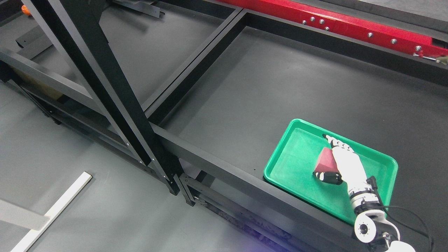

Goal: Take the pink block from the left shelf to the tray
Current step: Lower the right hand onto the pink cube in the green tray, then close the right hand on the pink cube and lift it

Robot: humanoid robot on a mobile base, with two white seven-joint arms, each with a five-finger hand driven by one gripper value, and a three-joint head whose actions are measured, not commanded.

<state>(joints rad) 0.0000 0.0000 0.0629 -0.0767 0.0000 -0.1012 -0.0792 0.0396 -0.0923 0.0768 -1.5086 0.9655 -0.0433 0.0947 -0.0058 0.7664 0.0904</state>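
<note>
A black shelf frame (115, 91) slants across the left; at four o'clock, a green tray (290, 164) sits on the dark counter (266, 87). Over the tray's middle, the right hand (341, 162) is open with the pink block (325, 161) between thumb and fingers.

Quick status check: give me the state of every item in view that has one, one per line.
pink block: inside the tray, within the open right hand
right hand: open around the pink block, thumb beneath, fingers over it
green tray: flat on the black shelf, holding only the block
left hand: not visible
</note>
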